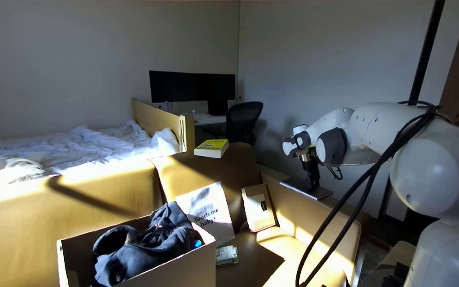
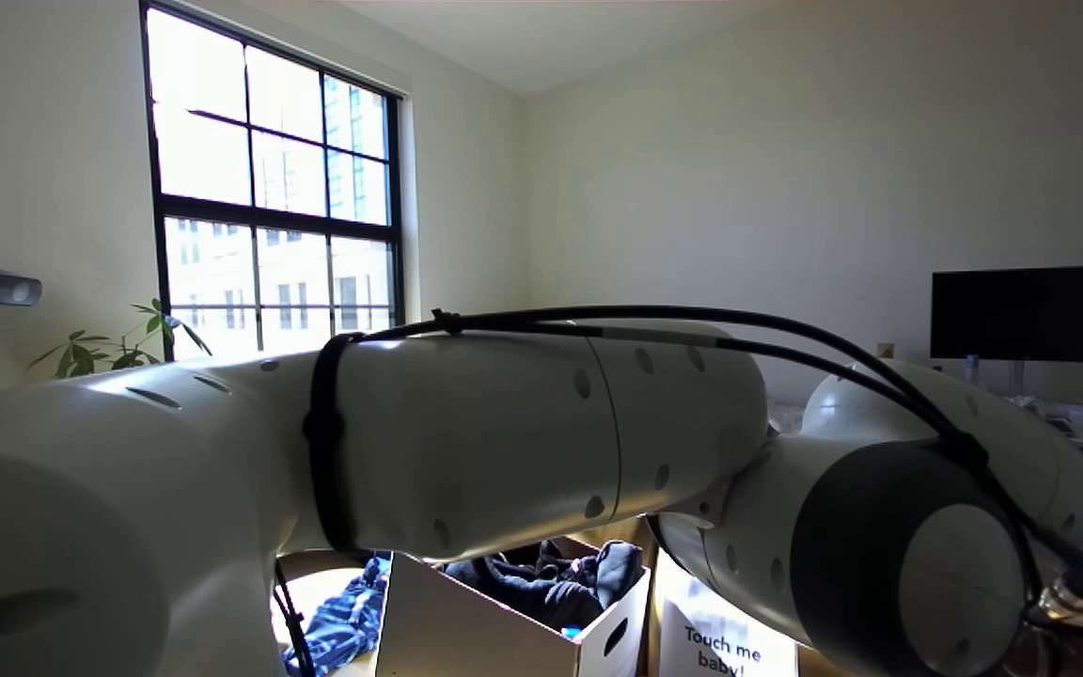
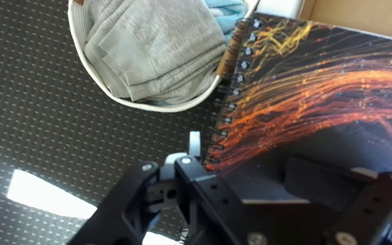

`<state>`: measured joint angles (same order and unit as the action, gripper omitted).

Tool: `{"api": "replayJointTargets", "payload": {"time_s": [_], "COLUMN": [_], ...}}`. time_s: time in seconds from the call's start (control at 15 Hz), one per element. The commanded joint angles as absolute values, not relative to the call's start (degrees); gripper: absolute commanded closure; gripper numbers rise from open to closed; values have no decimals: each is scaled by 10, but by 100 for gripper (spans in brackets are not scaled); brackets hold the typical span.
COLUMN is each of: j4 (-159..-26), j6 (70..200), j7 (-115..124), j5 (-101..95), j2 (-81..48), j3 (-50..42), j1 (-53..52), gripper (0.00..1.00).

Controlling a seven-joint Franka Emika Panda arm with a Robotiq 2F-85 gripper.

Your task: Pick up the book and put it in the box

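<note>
A spiral-bound book (image 3: 318, 102) with an orange-on-black cover lies flat on the sofa arm in an exterior view (image 1: 294, 185). My gripper (image 3: 254, 163) is open. In the wrist view its left finger is beside the spiral edge and its right finger is over the cover. In an exterior view the gripper (image 1: 313, 181) points down at the book; contact cannot be told. The large open cardboard box (image 1: 181, 263) holds dark clothing and also shows in an exterior view (image 2: 476, 621). No flaps are clear there. A thick yellow book (image 1: 211, 148) lies on the sofa back.
A white-rimmed basket (image 3: 92, 73) of folded grey towels stands beside the sofa arm. A white panel reading "Touch me baby!" (image 1: 207, 211) and a smaller brown-and-white box (image 1: 259, 207) lean on the tan sofa (image 1: 114, 191). A small clear package (image 1: 226, 255) lies on its seat.
</note>
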<state>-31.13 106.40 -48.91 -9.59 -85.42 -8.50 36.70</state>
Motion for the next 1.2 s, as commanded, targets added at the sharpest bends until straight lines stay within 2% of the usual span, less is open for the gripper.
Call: {"api": "replayJointTargets", "payload": {"time_s": [0.0, 0.2, 0.33, 1.13], "j4": [-336, -333, -329, -314], "j6": [1079, 1064, 1056, 995], "j7": [-504, -494, -477, -416], "j5": [-99, -97, -94, -85], "j2": [-854, -854, -852, -848], "j3": [-79, -82, -85, -82], "j1": [366, 368, 373, 407], "gripper": [69, 90, 100, 100]}}
